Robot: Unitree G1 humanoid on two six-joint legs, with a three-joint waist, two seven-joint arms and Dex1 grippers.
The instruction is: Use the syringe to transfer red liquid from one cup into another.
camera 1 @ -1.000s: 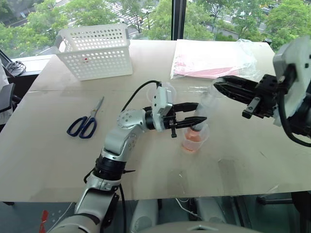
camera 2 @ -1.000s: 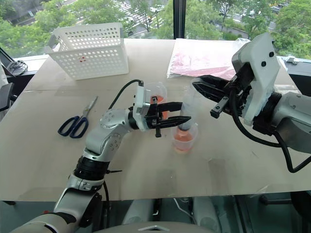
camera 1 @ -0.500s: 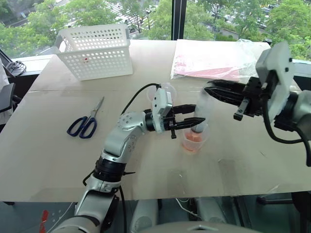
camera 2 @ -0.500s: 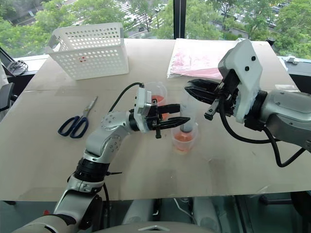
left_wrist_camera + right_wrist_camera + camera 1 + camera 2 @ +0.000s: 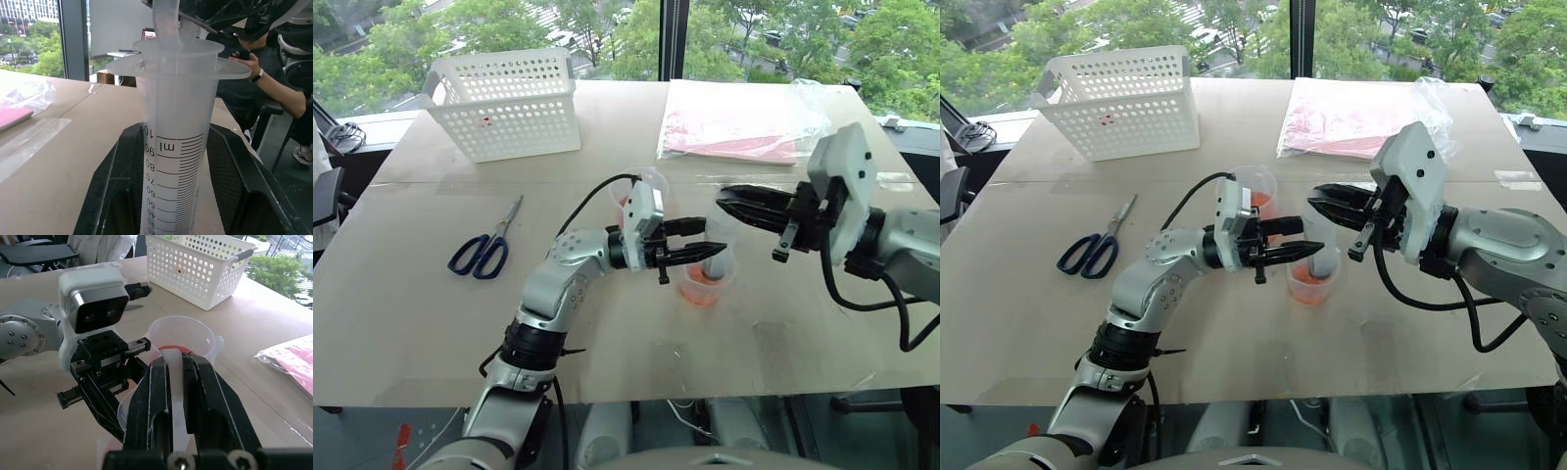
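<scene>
The right tool (image 5: 1320, 200) is coming down, pinching the plunger ring shut and pressing it into the syringe (image 5: 176, 161), which the left tool (image 5: 710, 253) is gripping narrowly by the barrel, upright over the small cup (image 5: 1311, 279). So the red liquid (image 5: 1309, 282) is likely being emptied there. The big cup (image 5: 1253, 188) is standing at its ten o'clock. The counter (image 5: 401, 304) is carrying a basket (image 5: 504, 101) at eleven o'clock, scissors (image 5: 485, 245) at nine; trees are showing through windows.

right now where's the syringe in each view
Left eye view: the syringe is right of centre, in the left claw, over the smaller cup.
Right eye view: just right of centre.
Left wrist view: upright, mid-picture.
Right wrist view: plunger between black fingers.
Shared landmark: the left claw.
</scene>
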